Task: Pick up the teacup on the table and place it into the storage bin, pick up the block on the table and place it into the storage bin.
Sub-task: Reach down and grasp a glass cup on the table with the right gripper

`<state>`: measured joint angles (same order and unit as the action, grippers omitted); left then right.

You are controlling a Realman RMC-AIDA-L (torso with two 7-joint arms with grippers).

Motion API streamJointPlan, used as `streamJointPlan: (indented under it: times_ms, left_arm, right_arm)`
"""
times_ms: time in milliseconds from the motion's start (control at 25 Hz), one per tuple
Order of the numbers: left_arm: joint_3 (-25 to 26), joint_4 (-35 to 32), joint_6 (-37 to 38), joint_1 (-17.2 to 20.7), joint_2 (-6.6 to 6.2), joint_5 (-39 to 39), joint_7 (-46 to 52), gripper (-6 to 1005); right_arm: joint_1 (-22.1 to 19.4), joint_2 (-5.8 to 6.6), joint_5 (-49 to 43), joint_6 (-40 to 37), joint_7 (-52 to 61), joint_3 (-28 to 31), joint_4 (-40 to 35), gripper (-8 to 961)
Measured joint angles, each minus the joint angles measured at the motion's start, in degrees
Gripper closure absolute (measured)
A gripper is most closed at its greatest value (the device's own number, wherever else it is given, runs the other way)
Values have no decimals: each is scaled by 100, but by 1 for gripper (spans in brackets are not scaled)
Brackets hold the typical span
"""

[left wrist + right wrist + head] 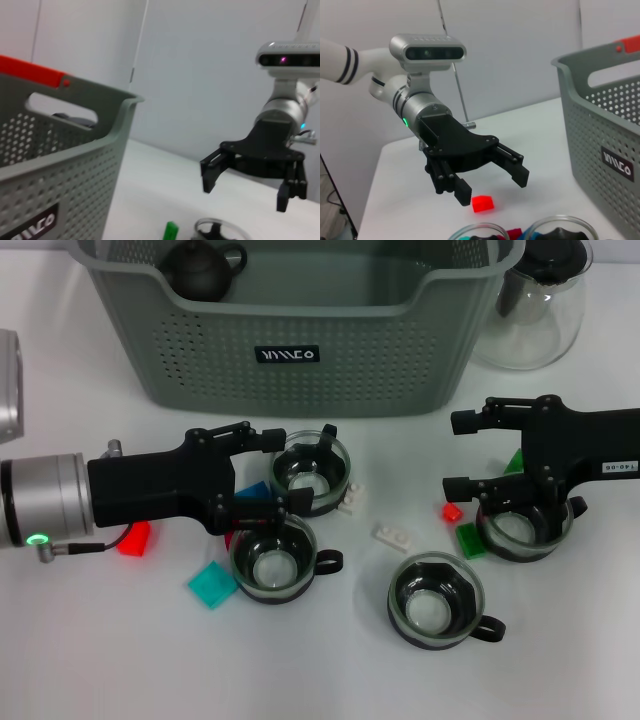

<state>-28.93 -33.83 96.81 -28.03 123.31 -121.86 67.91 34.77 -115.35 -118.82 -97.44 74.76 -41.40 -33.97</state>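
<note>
While four teacups sit on the table (90, 640) in the head view, the left gripper (275, 472) hangs open between two of them, cup A (312, 472) and cup B (274, 558). The right gripper (463, 453) stands open over cup C (524, 525); cup D (436, 601) sits apart. Blocks lie scattered: red (133, 538), teal (212, 585), green (470, 540). The bin (300, 340) stands behind, holding a dark teapot (203, 268).

The left wrist view shows the bin (55, 165) and the right gripper (247, 186), jaws apart, above the table.

The right wrist view shows the left gripper (492, 182), jaws apart, over the red block (482, 203), bin (607, 130) beside.
</note>
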Motion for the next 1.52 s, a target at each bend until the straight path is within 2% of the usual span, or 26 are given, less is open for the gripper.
streamJointPlan:
  times_ms: [280, 680, 760, 1040, 1120, 1320, 1520]
  left_arm:
    - [-50, 8, -212, -24, 27, -56, 0, 135]
    - [-42, 8, -261, -4, 35, -17, 11, 137]
    - [-15, 9, -190, -2, 26, -5, 35, 138]
    - [1, 9, -149, 15, 8, 6, 177, 139]
    - [-7, 9, -165, 17, 20, 6, 178, 139]
    - [-6, 16, -176, 17, 57, 6, 179, 140]
    - [-1, 141, -245, -39, 70, 17, 202, 139]
  right_arm:
    - [13, 5, -59, 218, 4, 0, 15, 26]
    - [142, -90, -366, 443, 4, -9, 10, 25]
    - [140, -70, -369, 360, 67, 1, -80, 25]
    - [20, 96, -422, -272, 966, 0, -1070, 25]
    - [9, 112, -607, -488, 1206, -8, -1432, 25]
    - [158, 56, -1542, -966, 1711, -33, -2316, 26]
    - [359, 26, -2193, -1086, 1779, -224, -2563, 32]
